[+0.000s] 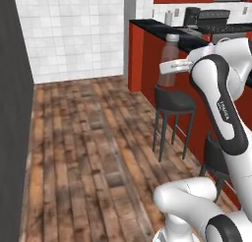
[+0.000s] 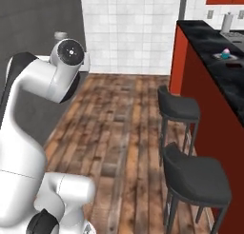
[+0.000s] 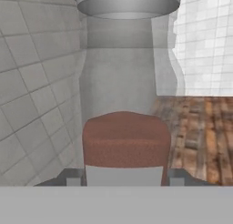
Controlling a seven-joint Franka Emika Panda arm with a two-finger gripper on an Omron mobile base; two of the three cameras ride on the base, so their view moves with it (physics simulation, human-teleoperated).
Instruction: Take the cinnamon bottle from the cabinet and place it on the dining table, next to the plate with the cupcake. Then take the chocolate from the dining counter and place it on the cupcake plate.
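We see the claw (image 3: pixel 123 182) clamped on the bottle (image 3: pixel 125 95): in the hand view both finger tips (image 3: pixel 73 178) sit tight against its lower sides at the bottom of the frame, the reddish-brown contents fill its lower part and the grey cap is at the top edge. In the left base view the bottle (image 1: pixel 169 59) stands upright in the upper right of the frame, held out from the arm, in front of the red panel and above a black stool (image 1: pixel 174 99). The far end of the surface (image 1: pixel 156 26) lies behind the bottle's cap, its corner toward the upper middle of the frame. In the right base view the surface (image 2: pixel 209 38) runs down the right edge, with the plate (image 2: pixel 224 56) and cupcake (image 2: pixel 226 52) on it in the upper right, and two stools (image 2: pixel 178 106) drawn up along the red front. The wooden floor (image 1: pixel 88 147) is broad across the middle of both base views, closed by a white tiled wall (image 1: pixel 69 34) at the top and a dark wall at the left.
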